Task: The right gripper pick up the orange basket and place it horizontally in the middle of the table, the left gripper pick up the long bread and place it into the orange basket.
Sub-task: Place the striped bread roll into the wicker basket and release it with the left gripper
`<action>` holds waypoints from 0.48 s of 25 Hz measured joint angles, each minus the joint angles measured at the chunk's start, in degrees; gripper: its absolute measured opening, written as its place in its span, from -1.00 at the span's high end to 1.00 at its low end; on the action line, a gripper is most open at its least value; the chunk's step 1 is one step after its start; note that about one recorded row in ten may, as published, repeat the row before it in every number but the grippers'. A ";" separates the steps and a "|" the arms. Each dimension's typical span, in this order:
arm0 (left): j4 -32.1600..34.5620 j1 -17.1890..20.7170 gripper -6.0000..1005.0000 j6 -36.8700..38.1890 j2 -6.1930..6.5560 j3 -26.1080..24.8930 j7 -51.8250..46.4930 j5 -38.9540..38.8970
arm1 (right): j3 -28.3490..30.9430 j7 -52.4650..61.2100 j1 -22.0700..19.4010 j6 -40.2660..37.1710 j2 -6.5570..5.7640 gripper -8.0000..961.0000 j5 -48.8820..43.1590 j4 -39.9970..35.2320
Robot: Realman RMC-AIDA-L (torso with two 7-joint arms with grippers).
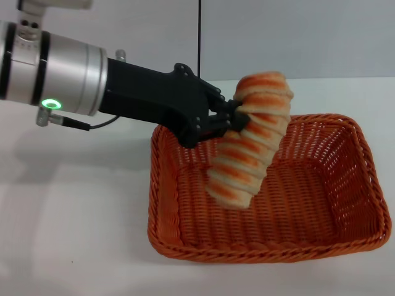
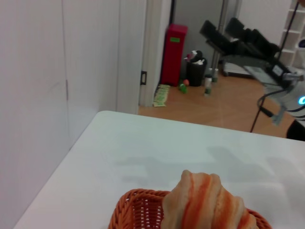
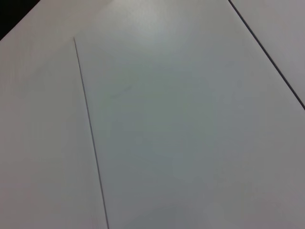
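Note:
The orange basket (image 1: 321, 209) lies lengthwise on the white table (image 1: 74, 234), right of centre in the head view. Above its left half hangs the long bread (image 1: 253, 142), steeply tilted, its striped spiral ridges facing me. My left gripper (image 1: 229, 121), black on a silver-grey arm reaching in from the left, is shut on the loaf's upper part. The left wrist view shows the loaf's end (image 2: 205, 202) over the basket rim (image 2: 125, 205). The right gripper appears in the head view nowhere; its wrist camera faces only pale wall panels.
A thin black seam runs down the wall behind the basket. Bare tabletop stretches to the left of the basket and in front of it. The table's right edge (image 2: 190, 123) gives onto a room floor with a red bin (image 2: 174, 52).

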 joint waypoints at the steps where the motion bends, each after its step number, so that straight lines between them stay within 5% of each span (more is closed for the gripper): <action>1: 0.09 0.40 0.74 -1.55 0.00 1.14 -0.17 0.10 | 0.07 -0.01 0.00 0.00 0.01 -0.33 0.00 0.09; 12: -0.09 2.30 0.75 -6.15 -0.01 5.09 0.54 -0.17 | 0.22 -0.28 0.69 0.67 -0.07 -0.33 0.00 0.86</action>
